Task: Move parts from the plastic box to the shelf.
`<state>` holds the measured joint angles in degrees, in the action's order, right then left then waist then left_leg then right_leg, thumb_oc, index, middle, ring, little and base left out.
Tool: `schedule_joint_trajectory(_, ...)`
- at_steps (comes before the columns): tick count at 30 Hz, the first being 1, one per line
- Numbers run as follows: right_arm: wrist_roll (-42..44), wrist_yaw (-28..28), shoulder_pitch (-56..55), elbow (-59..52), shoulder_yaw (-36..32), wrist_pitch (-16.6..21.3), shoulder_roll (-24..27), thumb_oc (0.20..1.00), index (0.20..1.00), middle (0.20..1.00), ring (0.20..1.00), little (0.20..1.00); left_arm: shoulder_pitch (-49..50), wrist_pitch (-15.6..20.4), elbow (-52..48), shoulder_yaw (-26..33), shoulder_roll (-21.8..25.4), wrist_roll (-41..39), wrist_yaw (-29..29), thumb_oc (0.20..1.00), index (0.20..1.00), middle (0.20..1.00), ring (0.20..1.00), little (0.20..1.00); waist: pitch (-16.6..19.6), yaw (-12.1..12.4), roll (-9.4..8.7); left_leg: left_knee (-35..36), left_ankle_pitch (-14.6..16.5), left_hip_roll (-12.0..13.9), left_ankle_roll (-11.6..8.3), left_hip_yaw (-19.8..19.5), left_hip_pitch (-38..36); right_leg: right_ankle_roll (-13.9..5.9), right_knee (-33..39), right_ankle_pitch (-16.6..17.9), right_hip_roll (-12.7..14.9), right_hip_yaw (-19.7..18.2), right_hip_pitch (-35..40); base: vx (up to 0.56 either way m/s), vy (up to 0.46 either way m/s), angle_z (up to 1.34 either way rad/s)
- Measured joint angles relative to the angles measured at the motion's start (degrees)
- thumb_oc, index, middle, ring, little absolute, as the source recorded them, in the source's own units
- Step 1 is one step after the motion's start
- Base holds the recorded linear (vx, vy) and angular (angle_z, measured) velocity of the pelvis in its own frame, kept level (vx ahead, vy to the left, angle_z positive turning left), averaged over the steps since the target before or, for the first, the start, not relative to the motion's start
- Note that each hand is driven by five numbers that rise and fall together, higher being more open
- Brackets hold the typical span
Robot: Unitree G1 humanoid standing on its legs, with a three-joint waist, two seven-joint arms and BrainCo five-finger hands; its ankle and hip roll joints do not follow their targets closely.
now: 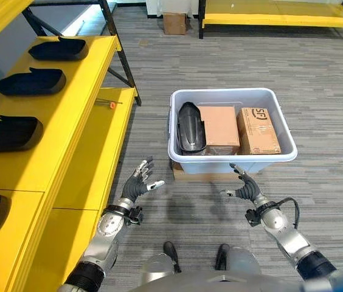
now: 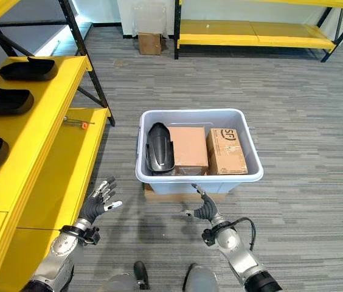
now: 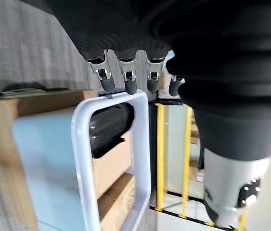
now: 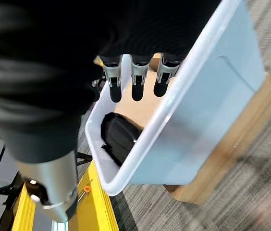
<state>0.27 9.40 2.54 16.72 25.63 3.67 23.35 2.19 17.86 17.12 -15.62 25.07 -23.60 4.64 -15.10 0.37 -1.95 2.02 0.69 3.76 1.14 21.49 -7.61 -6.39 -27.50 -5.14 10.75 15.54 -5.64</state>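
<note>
Grey carpet carries the plastic box [image 1: 232, 125], holding a black part [image 1: 191, 126] beside two cartons [image 1: 238, 129], while the left robot hand [image 1: 140, 181] and right robot hand [image 1: 244, 187] hover spread and empty before it, seemingly poised to reach in for the black part.

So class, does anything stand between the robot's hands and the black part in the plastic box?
Only the plastic box's near wall. Both the left hand and right hand hover open, low before it; the black part lies inside, uncovered from above.
</note>
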Motion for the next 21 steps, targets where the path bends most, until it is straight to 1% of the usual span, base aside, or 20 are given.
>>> schedule_joint_trajectory(1,-0.01,0.00,-0.04,0.02,-0.01,0.01,-0.11,1.000,1.000,1.000,1.000,1.000,0.08,-0.01,-0.02,-0.01,0.41,0.00,0.00,1.000,1.000,1.000,1.000,1.000,-0.10,-0.01,-0.05,0.19,0.01,0.48,-0.02,0.01,-0.25,-0.45,0.15,0.02,0.37,-0.09,-0.04,0.26,-0.385,0.07)
schedule_joint_trajectory(2,-0.03,-0.04,-0.25,0.01,-0.04,0.10,-0.09,1.000,1.000,1.000,1.000,1.000,0.52,-0.03,-0.27,0.14,1.06,-0.02,-0.04,1.000,1.000,1.000,1.000,1.000,-0.29,-0.02,0.29,0.58,-0.02,0.87,-0.13,0.33,-0.41,-1.48,4.91,0.15,1.26,1.21,0.73,0.29,-0.558,-0.15)
schedule_joint_trajectory(3,-0.03,-0.07,-0.19,0.00,-0.10,0.17,-0.01,1.000,1.000,1.000,1.000,1.000,0.70,-0.57,-0.33,0.25,1.30,-0.29,-0.05,1.000,1.000,1.000,1.000,1.000,-0.14,-0.13,-0.07,1.40,-0.07,0.76,-1.23,0.33,-0.46,-3.73,15.34,2.45,4.11,0.86,0.68,0.32,-0.639,-0.16)
schedule_joint_trajectory(4,-0.02,-0.05,-0.39,0.02,-0.08,0.22,-0.05,1.000,1.000,1.000,1.000,1.000,0.80,-1.14,-0.50,0.26,1.36,-0.32,-0.03,1.000,1.000,1.000,1.000,1.000,-0.10,-0.56,-0.13,1.70,-0.38,0.86,-1.73,0.13,-0.50,-4.42,22.05,5.18,5.42,0.87,1.16,0.23,-0.546,-0.03)
schedule_joint_trajectory(5,-0.01,-0.01,-1.03,0.05,-0.04,0.21,-0.02,1.000,1.000,1.000,1.000,1.000,1.07,-1.45,-0.60,0.01,1.37,-0.32,-0.04,1.000,1.000,1.000,1.000,1.000,0.10,-1.23,-0.61,1.97,-0.53,0.81,-2.26,-0.34,-0.70,-5.15,28.94,8.55,6.58,0.75,2.00,0.18,-0.360,0.10)
schedule_joint_trajectory(6,-0.02,0.00,-1.49,0.11,0.13,0.17,-0.04,1.000,1.000,1.000,1.000,1.000,1.35,-1.51,-0.60,-0.24,1.37,-0.31,-0.02,1.000,1.000,1.000,1.000,1.000,0.02,-1.29,-1.26,2.09,-0.20,1.12,-2.82,-0.53,-1.32,-5.89,33.06,11.64,7.76,-0.20,1.98,0.19,-0.353,0.17)
schedule_joint_trajectory(7,-0.01,0.03,-1.66,0.33,0.56,0.17,-0.26,1.000,1.000,1.000,1.000,1.000,1.91,-1.56,-0.64,-0.30,1.51,-0.31,-0.02,1.000,1.000,1.000,1.000,1.000,-0.16,-1.84,-1.49,2.12,-0.25,1.64,-3.83,-1.20,-1.68,-6.64,33.01,14.20,8.63,-0.97,1.18,0.17,-0.312,0.24)
schedule_joint_trajectory(8,0.00,-0.10,-2.06,0.31,0.80,0.18,-0.31,1.000,1.000,1.000,1.000,1.000,2.56,-1.58,-0.73,-0.24,1.58,-0.28,-0.05,1.000,1.000,1.000,1.000,1.000,0.04,-2.59,-1.94,2.53,-0.61,2.42,-4.89,-1.64,-2.24,-6.18,32.79,15.11,8.19,-1.36,1.58,0.17,-0.308,0.38)
schedule_joint_trajectory(9,-0.01,-0.15,-2.75,0.31,0.80,0.18,-0.33,1.000,1.000,1.000,1.000,1.000,3.46,-1.59,-0.87,-0.25,1.70,-0.27,-0.06,1.000,1.000,1.000,1.000,1.000,0.14,-2.78,-2.21,3.38,-1.06,3.47,-6.19,-2.17,-3.52,-6.10,32.63,14.96,6.52,-1.31,2.58,0.16,-0.301,0.39)
schedule_joint_trajectory(10,-0.05,-0.27,-3.44,0.31,0.83,0.19,-0.32,1.000,1.000,1.000,1.000,1.000,4.60,-1.59,-1.33,-0.24,2.16,-0.18,-0.08,1.000,1.000,1.000,1.000,1.000,0.67,-2.74,-3.07,3.35,-0.80,4.10,-6.99,-2.68,-4.25,-3.48,32.44,16.09,4.96,-1.70,3.51,0.14,-0.273,0.33)
schedule_joint_trajectory(11,-0.11,-0.30,-3.46,0.78,0.32,0.14,0.49,1.000,1.000,1.000,1.000,1.000,4.97,-2.09,-1.03,-0.29,0.77,-0.10,-0.25,1.000,1.000,1.000,1.000,1.000,0.36,-3.16,-1.32,3.37,-0.57,5.96,-7.55,-3.48,-5.06,-1.15,32.14,16.70,2.96,-0.97,4.48,0.15,-0.264,0.11)
schedule_joint_trajectory(12,-0.21,-0.32,-3.49,0.74,-0.28,-0.08,1.16,1.000,1.000,1.000,1.000,1.000,6.34,-2.27,-2.31,-0.78,0.07,-0.09,-0.42,1.000,1.000,1.000,1.000,1.000,0.82,-2.81,0.43,3.26,-0.50,8.08,-6.18,-3.33,-5.15,-0.67,31.72,15.55,0.58,-0.52,4.25,0.15,-0.338,-0.21)
schedule_joint_trajectory(13,-0.58,-0.77,-2.28,0.51,-0.49,-0.10,3.07,1.000,1.000,1.000,1.000,1.000,7.21,-2.21,-3.87,-2.24,-0.14,0.06,-0.24,1.000,1.000,1.000,1.000,1.000,1.08,-2.43,2.68,1.45,-2.14,11.39,-3.92,-3.40,-4.67,1.87,32.77,14.75,-3.06,-0.67,4.57,0.12,-0.286,-0.41)
schedule_joint_trajectory(14,-0.66,-0.97,-1.76,0.49,-0.55,-0.11,3.72,1.000,1.000,1.000,1.000,1.000,7.02,-2.20,-3.85,-2.49,-0.40,0.10,-0.24,1.000,1.000,1.000,1.000,1.000,1.07,-2.41,2.72,0.09,-3.27,12.06,-3.04,-3.56,-4.08,2.53,32.75,14.32,-3.88,-0.77,4.54,0.10,-0.291,-0.36)
schedule_joint_trajectory(15,-0.86,-1.11,-1.43,0.47,-0.63,-0.10,4.41,1.000,1.000,1.000,1.000,1.000,6.67,-2.20,-3.64,-2.69,-0.78,0.10,-0.22,1.000,1.000,1.000,1.000,1.000,1.13,-2.51,2.59,-1.51,-4.88,12.50,-2.74,-3.82,-3.26,2.97,32.74,14.03,-4.21,-0.81,4.67,0.05,-0.156,-0.17)
schedule_joint_trajectory(16,-1.61,-1.26,-1.42,0.45,-1.08,-0.10,5.14,1.000,1.000,1.000,1.000,1.000,6.10,-2.20,-3.41,-2.96,-1.44,0.08,-0.20,1.000,1.000,1.000,1.000,1.000,1.07,-2.57,2.51,-2.94,-6.62,12.78,-3.03,-3.79,-2.85,3.71,32.71,13.50,-4.25,-0.97,5.05,0.07,-0.218,-0.07)
schedule_joint_trajectory(17,-1.72,-1.22,-1.40,0.54,-1.08,-0.10,5.80,1.000,1.000,1.000,1.000,1.000,5.52,-2.17,-3.23,-2.97,-2.11,0.05,0.02,1.000,1.000,1.000,1.000,1.000,1.09,-2.95,2.55,-4.38,-8.54,13.16,-4.52,-4.34,-2.06,4.18,32.59,12.91,-4.55,-0.71,5.40,0.06,-0.181,0.03)
schedule_joint_trajectory(19,-1.73,-1.19,-1.58,0.53,-1.04,-0.09,6.73,1.000,1.000,1.000,1.000,1.000,4.24,-1.78,-3.21,-3.23,-2.56,-0.03,0.14,1.000,1.000,1.000,1.000,1.000,1.06,-3.16,2.40,-6.46,-12.21,13.48,-6.58,-5.31,-0.96,4.95,32.62,12.04,-4.58,-0.56,6.06,0.09,-0.173,0.07)
schedule_joint_trajectory(20,-1.73,-0.92,-1.61,0.53,-1.07,-0.02,6.97,1.000,1.000,1.000,1.000,1.000,3.41,-1.69,-3.21,-3.40,-2.54,-0.06,0.29,1.000,1.000,1.000,1.000,1.000,1.08,-3.44,2.41,-7.63,-14.53,13.84,-8.92,-5.39,0.07,5.28,32.61,11.39,-4.59,-0.40,6.57,0.09,-0.082,0.12)
schedule_joint_trajectory(21,-1.73,-0.51,-1.67,0.53,-1.25,0.17,6.94,1.000,1.000,1.000,1.000,1.000,2.68,-1.34,-3.22,-3.47,-2.54,-0.07,0.35,1.000,1.000,1.000,1.000,1.000,1.10,-3.81,2.45,-8.76,-15.90,14.18,-9.42,-5.44,0.79,5.64,32.63,10.79,-4.61,-0.29,7.06,0.12,-0.175,0.17)
